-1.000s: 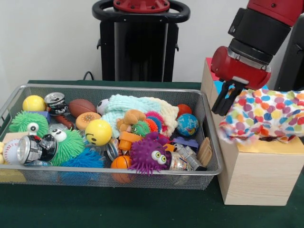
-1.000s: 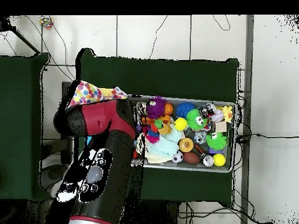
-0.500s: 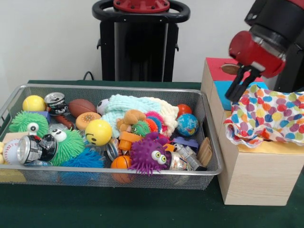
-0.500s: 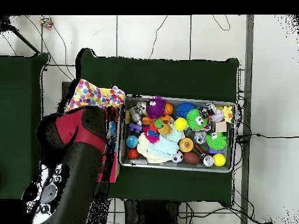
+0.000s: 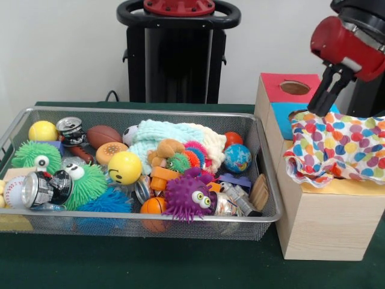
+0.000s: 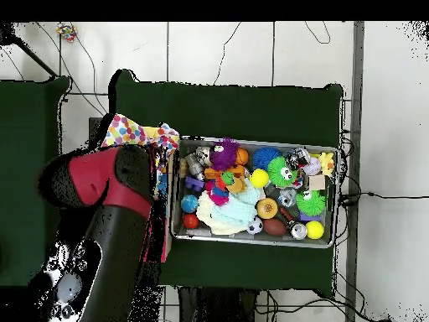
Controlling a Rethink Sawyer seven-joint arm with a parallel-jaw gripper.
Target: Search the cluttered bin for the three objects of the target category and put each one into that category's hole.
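My gripper point(image 5: 328, 96) hangs above the wooden sorting box point(image 5: 325, 223), over its blue section point(image 5: 283, 111) and just at the far edge of the polka-dot cloth point(image 5: 337, 144). The dark jaws point down and look close together with nothing between them, but I cannot tell for certain whether they are shut. The cloth lies crumpled across the top of the box, draped over its front part; behind it the red section point(image 5: 289, 81) shows its round hole point(image 5: 295, 88). From overhead my red arm point(image 6: 105, 180) covers most of the box, with the cloth point(image 6: 134, 132) showing past it.

Beside the box, on the green desk point(image 5: 138, 265), stands the wire mesh bin point(image 5: 267, 180), packed full. In it I see a yellow smiley ball point(image 5: 124, 167), a purple spiky toy with eyes point(image 5: 190, 195), a green fuzzy creature point(image 5: 84, 180), a small globe ball point(image 5: 237, 158), a toy football point(image 5: 103, 135), a crushed can point(image 5: 45, 188) and a pale knitted cloth point(image 5: 165, 135).
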